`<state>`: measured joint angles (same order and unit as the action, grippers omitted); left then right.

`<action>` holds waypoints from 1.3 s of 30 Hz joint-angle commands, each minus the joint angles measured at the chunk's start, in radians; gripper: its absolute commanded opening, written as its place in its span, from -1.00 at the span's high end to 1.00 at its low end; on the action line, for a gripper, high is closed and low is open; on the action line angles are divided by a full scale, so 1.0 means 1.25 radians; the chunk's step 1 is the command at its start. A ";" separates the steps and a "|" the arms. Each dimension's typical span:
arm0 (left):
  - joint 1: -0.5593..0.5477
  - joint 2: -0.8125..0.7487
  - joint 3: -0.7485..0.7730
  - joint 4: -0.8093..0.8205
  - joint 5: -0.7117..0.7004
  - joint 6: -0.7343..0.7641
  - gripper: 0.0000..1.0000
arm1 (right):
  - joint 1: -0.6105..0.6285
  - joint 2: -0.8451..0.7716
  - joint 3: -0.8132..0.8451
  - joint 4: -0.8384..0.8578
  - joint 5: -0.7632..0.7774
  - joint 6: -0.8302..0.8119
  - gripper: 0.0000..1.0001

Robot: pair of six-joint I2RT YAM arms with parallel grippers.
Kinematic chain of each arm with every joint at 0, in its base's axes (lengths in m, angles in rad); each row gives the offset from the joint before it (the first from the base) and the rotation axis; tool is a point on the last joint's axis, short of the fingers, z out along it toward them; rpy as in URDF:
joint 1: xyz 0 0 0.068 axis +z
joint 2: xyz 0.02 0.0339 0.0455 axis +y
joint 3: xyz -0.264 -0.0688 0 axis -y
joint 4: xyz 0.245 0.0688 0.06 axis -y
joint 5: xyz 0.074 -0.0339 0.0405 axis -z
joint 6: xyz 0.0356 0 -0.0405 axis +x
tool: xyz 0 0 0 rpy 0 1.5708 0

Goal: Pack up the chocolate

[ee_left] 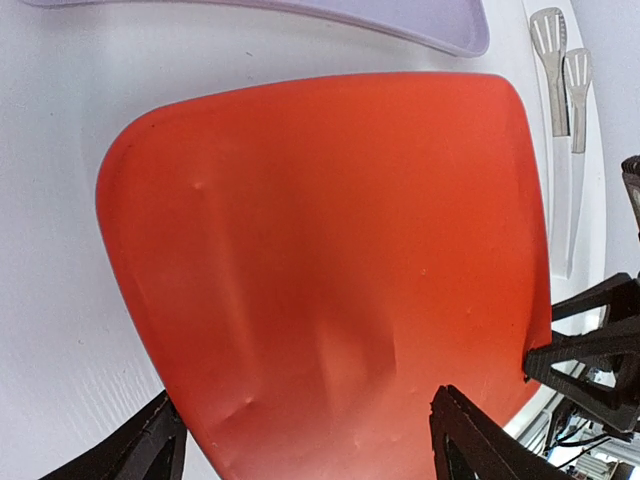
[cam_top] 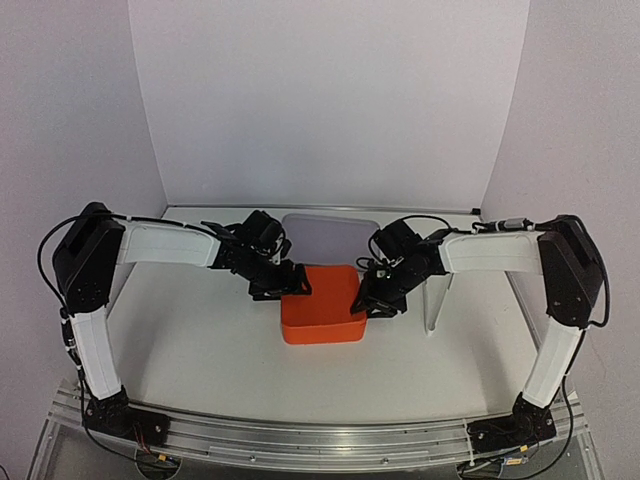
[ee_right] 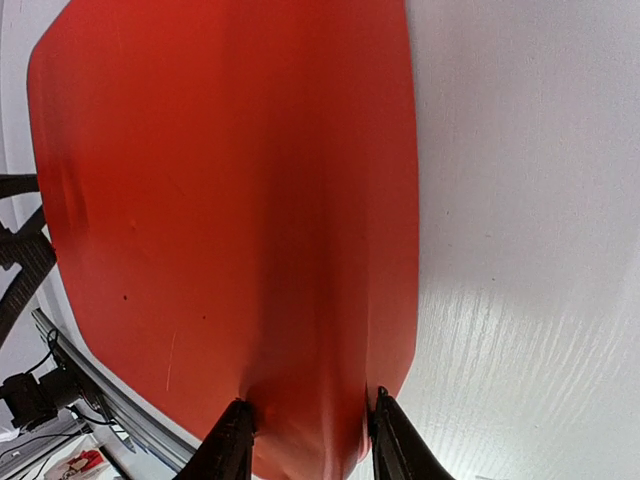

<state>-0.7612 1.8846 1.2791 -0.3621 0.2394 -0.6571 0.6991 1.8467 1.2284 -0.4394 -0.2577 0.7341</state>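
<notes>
Orange-red plastic fills both wrist views: it is the box [cam_top: 320, 303], which sits between the two grippers on the white table [cam_top: 200, 345]. From above, the left gripper [cam_top: 293, 285] is at the box's far left corner and the right gripper [cam_top: 371, 304] at its right edge, but that view is too small to show how the jaws stand. The wrist cameras settle it. The left gripper's fingers [ee_left: 150, 450] are spread wide, with the box's smooth, slightly dented surface running between and ahead of them; whether they touch it cannot be told. The right gripper's fingers [ee_right: 232, 445] stand closer together and press in on either side of the box's rim, which puckers into a crease between them. Each wrist view also catches the other gripper's dark frame at the far side of the box. Beyond the left gripper, past the box, lies a pale lavender tray [ee_left: 400, 25], seen from above as a rounded rectangle behind both grippers. Only the left wrist view shows plainly a pair of white tongs [ee_left: 560, 70] lying off to its right; from above they are a faint white shape just beside the right gripper. No view shows the chocolate, so its place cannot be told.
</notes>
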 commanded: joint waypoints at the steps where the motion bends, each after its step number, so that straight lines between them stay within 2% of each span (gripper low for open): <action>1: -0.010 0.039 0.043 0.060 0.053 0.042 -0.65 | 0.022 -0.033 -0.030 -0.005 -0.038 0.010 0.26; 7: -0.009 0.062 0.046 0.073 0.087 0.037 -0.65 | 0.026 -0.035 -0.042 0.006 -0.012 0.005 0.25; 13: -0.008 0.035 0.050 0.056 0.055 0.030 -0.71 | 0.013 -0.062 -0.049 -0.004 0.017 0.015 0.10; 17: -0.003 0.013 0.100 0.021 0.008 0.016 -0.91 | -0.001 -0.108 -0.064 -0.015 0.054 0.016 -0.17; 20: -0.001 -0.011 0.154 -0.063 -0.117 0.001 -0.99 | -0.014 -0.148 -0.066 -0.036 0.092 0.004 -0.47; 22: 0.005 -0.042 0.174 -0.149 -0.246 -0.016 -0.99 | -0.034 -0.181 -0.069 -0.055 0.131 -0.011 -0.72; 23: 0.011 -0.061 0.169 -0.168 -0.286 -0.027 -0.99 | -0.056 -0.202 -0.076 -0.062 0.151 -0.020 -0.75; 25: 0.038 -0.121 0.135 -0.174 -0.342 -0.039 -0.99 | -0.097 -0.242 -0.094 -0.066 0.186 -0.028 -0.78; 27: 0.077 -0.181 0.103 -0.164 -0.353 -0.045 -0.99 | -0.130 -0.275 -0.103 -0.074 0.221 -0.040 -0.79; 32: 0.156 -0.329 0.029 -0.175 -0.444 -0.058 -0.99 | -0.142 -0.366 -0.116 -0.098 0.437 -0.125 -0.81; 35: 0.172 -0.386 -0.006 -0.168 -0.452 -0.065 -0.99 | -0.143 -0.394 -0.124 -0.097 0.511 -0.150 -0.81; 39: 0.173 -0.421 -0.050 -0.133 -0.444 -0.081 -0.99 | -0.143 -0.384 -0.113 -0.097 0.550 -0.181 -0.82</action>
<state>-0.5337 1.3862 1.2730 -0.5462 -0.2874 -0.7324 0.5160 1.3652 1.0855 -0.5436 0.2943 0.5775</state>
